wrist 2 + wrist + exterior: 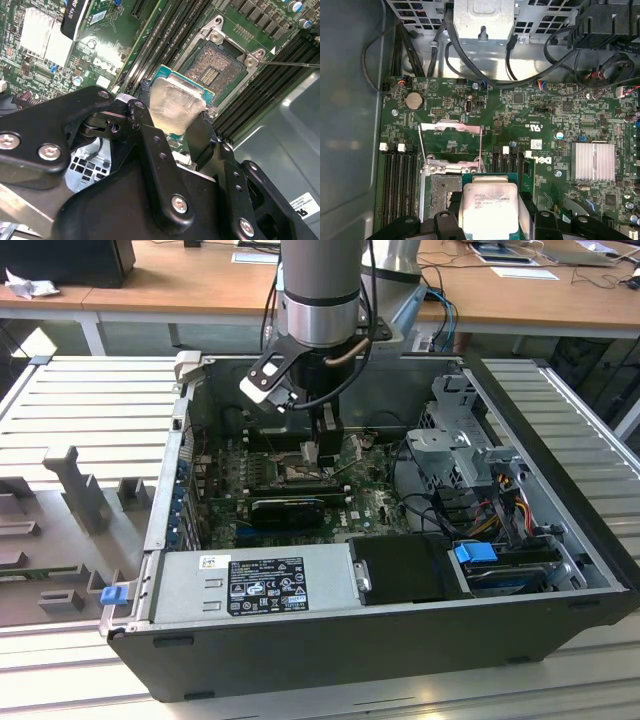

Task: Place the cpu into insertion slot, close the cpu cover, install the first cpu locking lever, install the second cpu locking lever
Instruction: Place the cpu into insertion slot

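Claw [172, 114] clamped on the cpu [176, 100], I hang near the insertion slot [212, 70]; lowering it tilted or offset could jam it against the slot's rim.

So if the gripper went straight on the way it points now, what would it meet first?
Probably the insertion slot, lying open beyond the gripper, which is shut on the cpu. The cpu would touch first. Whether it would land squarely in the slot, I cannot tell.

The cpu [177, 102] has a pale, smeared metal face; the insertion slot [211, 67] a silvery metal rim; the circuit board [520, 120] looks glossy.
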`<act>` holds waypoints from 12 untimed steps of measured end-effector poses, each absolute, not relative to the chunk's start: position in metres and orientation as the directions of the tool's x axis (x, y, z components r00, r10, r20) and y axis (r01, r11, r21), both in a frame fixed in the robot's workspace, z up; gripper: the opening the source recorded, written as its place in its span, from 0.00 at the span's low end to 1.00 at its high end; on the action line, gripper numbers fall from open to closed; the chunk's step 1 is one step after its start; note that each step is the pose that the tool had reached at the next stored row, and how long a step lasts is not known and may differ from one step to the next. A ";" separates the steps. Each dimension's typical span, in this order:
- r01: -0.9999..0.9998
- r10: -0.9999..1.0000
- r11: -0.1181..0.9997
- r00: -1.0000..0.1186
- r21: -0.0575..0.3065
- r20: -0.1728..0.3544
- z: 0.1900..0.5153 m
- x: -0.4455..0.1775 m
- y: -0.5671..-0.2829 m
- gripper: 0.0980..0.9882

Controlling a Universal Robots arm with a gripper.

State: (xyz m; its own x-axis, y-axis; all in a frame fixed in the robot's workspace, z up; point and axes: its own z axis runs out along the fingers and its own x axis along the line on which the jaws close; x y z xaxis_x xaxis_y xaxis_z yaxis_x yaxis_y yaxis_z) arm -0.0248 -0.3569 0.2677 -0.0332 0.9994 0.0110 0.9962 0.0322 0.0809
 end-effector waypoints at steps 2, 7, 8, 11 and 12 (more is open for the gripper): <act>0.996 0.999 0.030 -0.031 0.081 0.011 0.267 -0.025 -0.357 0.48; 0.996 1.000 0.028 -0.029 0.081 0.011 0.266 -0.025 -0.357 0.48; 0.996 1.000 0.027 -0.028 0.081 0.011 0.266 -0.025 -0.357 0.48; 0.996 1.000 0.024 -0.025 0.081 0.011 0.265 -0.025 -0.357 0.48; 0.996 1.000 0.024 -0.025 0.081 0.011 0.264 -0.025 -0.357 0.48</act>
State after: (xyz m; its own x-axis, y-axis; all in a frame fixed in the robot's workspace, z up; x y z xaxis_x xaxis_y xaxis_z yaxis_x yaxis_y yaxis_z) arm -0.0249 -0.3568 0.2640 -0.0249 0.9996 0.0111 0.9964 0.0239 0.0809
